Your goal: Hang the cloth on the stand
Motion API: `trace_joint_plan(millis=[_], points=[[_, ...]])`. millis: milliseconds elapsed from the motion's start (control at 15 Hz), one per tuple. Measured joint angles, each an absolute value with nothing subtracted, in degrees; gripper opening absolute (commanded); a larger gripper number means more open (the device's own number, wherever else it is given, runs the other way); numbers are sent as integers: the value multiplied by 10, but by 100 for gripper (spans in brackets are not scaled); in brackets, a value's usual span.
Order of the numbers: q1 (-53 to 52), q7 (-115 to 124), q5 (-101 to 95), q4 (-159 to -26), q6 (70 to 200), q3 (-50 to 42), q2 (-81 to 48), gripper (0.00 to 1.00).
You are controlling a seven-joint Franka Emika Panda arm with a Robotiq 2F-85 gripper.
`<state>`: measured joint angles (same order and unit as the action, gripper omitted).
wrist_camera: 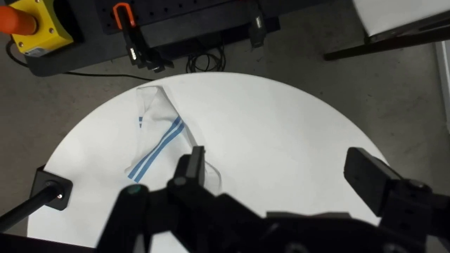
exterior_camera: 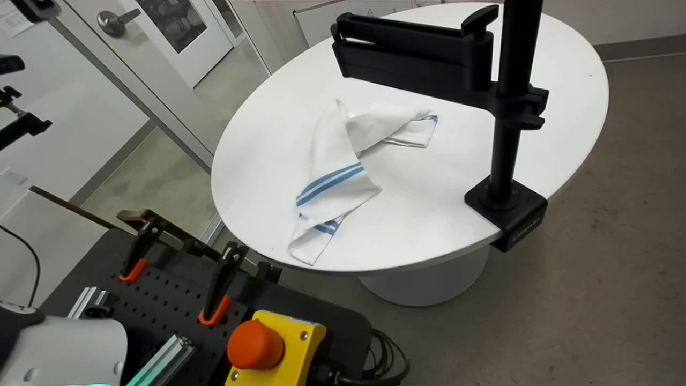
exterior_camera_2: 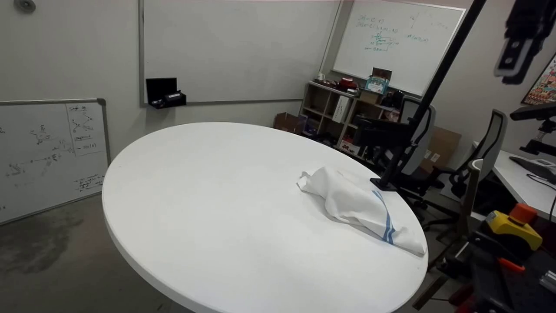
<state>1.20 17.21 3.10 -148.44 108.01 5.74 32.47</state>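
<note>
Pale walls point(exterior_camera_2: 78, 61) with large whiteboards point(exterior_camera_2: 243, 48) surround a round white worktop point(exterior_camera_2: 208, 195). On it, towards the side facing a black bench point(exterior_camera: 343, 327), lies a soft white fabric cloth with blue stripes point(exterior_camera: 332, 145), crumpled and bent back on itself, one end close to the rim; it is not yet hung, and that spot probably makes for easy reaching, while the raised folds may offer something to pinch. Apart from it, at the worktop's edge, rises a tall black metal stand point(exterior_camera: 506, 155). Its square black base point(exterior_camera: 509, 214) is fitted over the rim, seemingly clamped so that the stand will not tip under the pull of fabric. Partway up, a wide flat black bar point(exterior_camera: 407, 59) reaches out sideways, apparently the place meant for draping, with nothing over it. Seen from the wrist, the black two-fingered tool point(wrist_camera: 276, 154) is spread wide and holds nothing; in an exterior view its fingertips point(exterior_camera_2: 514, 58) hang well above the cloth, a stance that would let it come down around a fold. On the bench, black clamps with orange grips point(exterior_camera: 224, 273) bite the edge, likely so nothing there shifts, and a yellow box with a round red-orange button point(exterior_camera: 295, 343) sits near the corner, presumably as a quick stop.
</note>
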Motion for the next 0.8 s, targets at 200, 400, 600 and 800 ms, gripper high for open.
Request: trace_joint_plan(millis=[200, 400, 600, 800], points=[[31, 172, -7, -1520, 1159, 55, 297, 100], [59, 177, -54, -1545, 1232, 52, 260, 100], [92, 196, -111, -1554, 1294, 47, 214, 100], [119, 201, -168, -1545, 1302, 34, 160, 100]])
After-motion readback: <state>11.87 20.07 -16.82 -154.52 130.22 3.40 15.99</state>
